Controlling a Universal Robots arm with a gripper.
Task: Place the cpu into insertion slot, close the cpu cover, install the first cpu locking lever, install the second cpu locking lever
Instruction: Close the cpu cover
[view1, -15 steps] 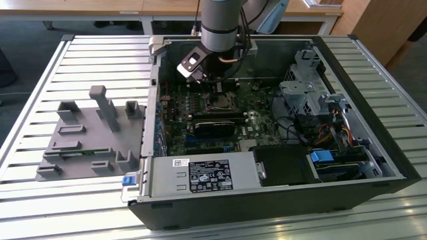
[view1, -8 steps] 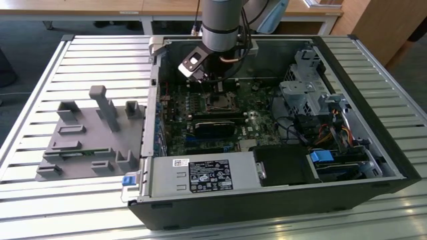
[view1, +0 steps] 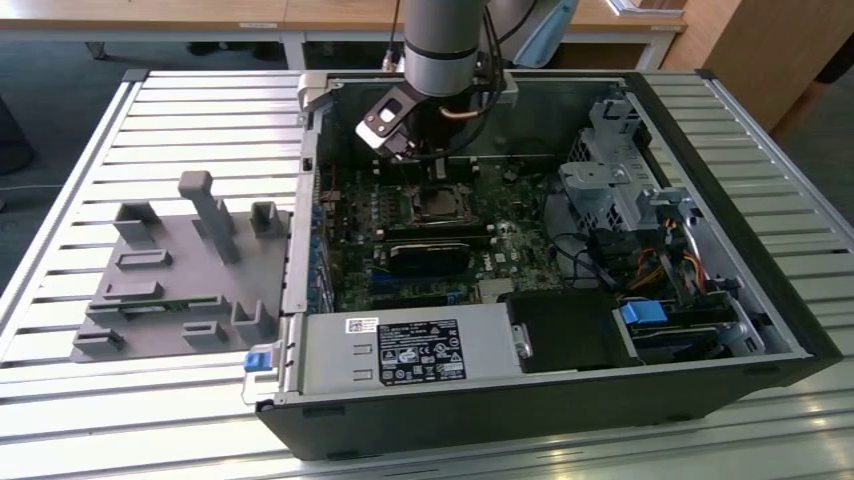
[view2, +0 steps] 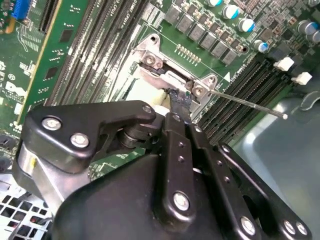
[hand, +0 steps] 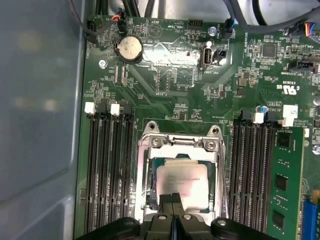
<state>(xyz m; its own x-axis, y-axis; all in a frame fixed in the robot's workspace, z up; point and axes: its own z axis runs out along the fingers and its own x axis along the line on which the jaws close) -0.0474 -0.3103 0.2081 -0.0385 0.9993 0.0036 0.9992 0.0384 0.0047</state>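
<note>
We log: cpu (hand: 182, 180) in insertion slot (hand: 151, 186) | cpu cover (hand: 180, 143) lying over it | gripper (hand: 172, 198) pinched together, tips at cover's edge.

Grey arm (view1: 441, 45) upright, wrist (view1: 396, 118) tilted, end effector (hand: 171, 198) downward, fingertips (hand: 165, 200) tight together.

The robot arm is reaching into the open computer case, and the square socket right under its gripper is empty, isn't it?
Not empty. In the first wrist view the socket holds a pale silvery chip, seen through the cut-out of the metal frame over it. The rest is right: the arm reaches into the open case, with the gripper right at that socket.
</note>
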